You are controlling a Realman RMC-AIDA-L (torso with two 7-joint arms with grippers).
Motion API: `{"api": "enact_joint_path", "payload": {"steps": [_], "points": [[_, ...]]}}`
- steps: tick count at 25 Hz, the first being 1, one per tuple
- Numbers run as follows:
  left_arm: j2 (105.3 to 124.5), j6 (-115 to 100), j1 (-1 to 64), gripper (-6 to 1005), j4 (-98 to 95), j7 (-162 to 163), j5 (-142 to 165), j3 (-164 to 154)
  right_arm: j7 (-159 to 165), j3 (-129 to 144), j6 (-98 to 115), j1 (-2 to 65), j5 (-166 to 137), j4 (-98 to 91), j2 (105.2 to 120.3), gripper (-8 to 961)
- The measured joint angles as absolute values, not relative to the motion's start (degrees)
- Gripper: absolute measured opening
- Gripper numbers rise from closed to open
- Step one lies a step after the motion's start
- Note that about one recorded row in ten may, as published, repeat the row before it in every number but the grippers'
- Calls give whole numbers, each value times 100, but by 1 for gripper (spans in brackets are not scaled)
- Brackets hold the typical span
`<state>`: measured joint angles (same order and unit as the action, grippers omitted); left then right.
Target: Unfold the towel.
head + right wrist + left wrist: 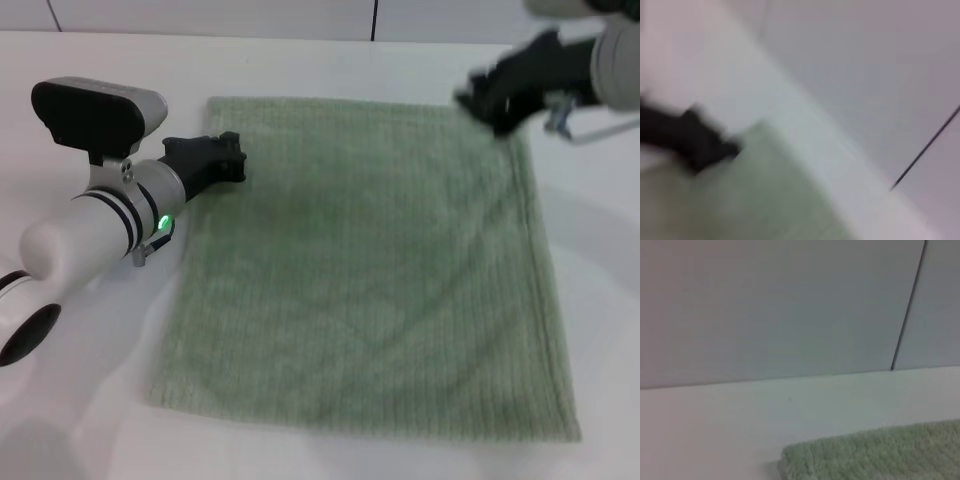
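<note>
The pale sage-green towel [365, 265] lies spread flat as one wide, roughly square sheet on the white table. My left gripper [232, 160] is at the towel's left edge near its far left corner, low over the table. My right gripper [487, 100] is at the towel's far right corner, well above the cloth and blurred. The left wrist view shows a far corner of the towel [880, 455] lying on the table. The right wrist view shows the towel [755, 200] with the other arm's black gripper [695, 142] at its edge.
The white table [90, 120] surrounds the towel on all sides. A pale wall [790, 305] with a dark vertical seam [907, 305] stands behind the table's far edge. The left arm's white body [70, 245] lies over the table left of the towel.
</note>
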<state>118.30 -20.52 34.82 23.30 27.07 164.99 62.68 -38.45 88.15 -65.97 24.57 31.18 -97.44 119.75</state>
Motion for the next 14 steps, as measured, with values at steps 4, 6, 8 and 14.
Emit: {"api": "enact_joint_path", "payload": {"steps": [4, 6, 8, 14], "points": [[11827, -2688, 3166, -2, 2476, 2707, 16496, 6450, -4107, 9062, -5120, 2065, 3193, -9656, 11984, 179], [11820, -3406, 2879, -2, 2521, 2707, 16499, 6598, -4163, 9263, -4396, 1960, 3208, -9482, 11987, 180], [11814, -3979, 2695, -2, 2531, 2708, 16512, 6667, -4169, 9470, -3852, 1957, 3211, -9268, 11988, 180], [11779, -4540, 2545, -2, 2481, 2932, 16530, 6804, -4072, 9995, -2261, 1973, 3238, -8844, 11989, 179]]}}
